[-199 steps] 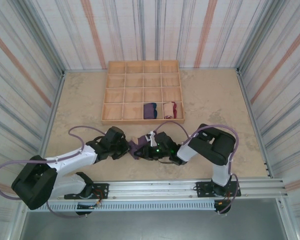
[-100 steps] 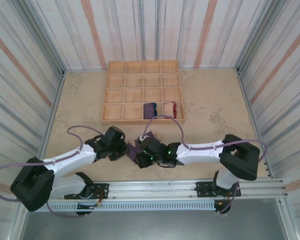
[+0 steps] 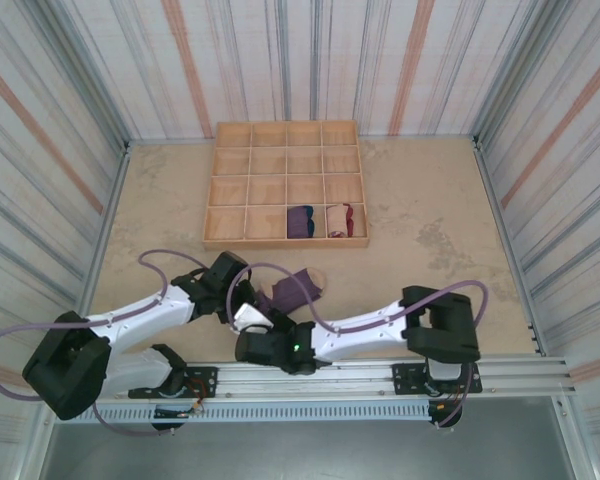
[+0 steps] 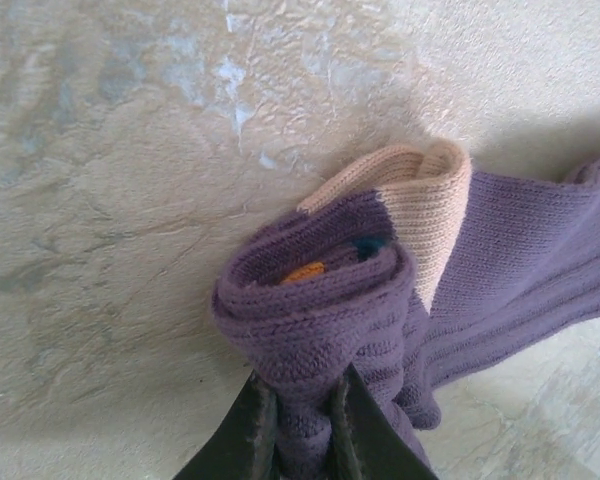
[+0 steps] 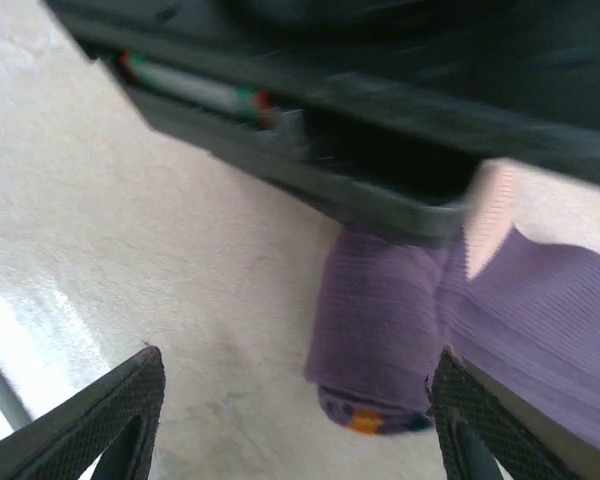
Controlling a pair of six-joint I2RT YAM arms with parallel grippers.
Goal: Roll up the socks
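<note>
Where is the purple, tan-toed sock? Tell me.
Top view: the purple sock lies in front of the wooden tray, its rolled end pinched by the left gripper.

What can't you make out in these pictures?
- Left wrist view: the roll buries the left tool's tips. The inner sock is hidden but for orange and teal specks.
- Right wrist view: everything is blurred, and the left arm covers the roll's top.
- Top view: the socks in the tray are too small to read their patterns.
</note>
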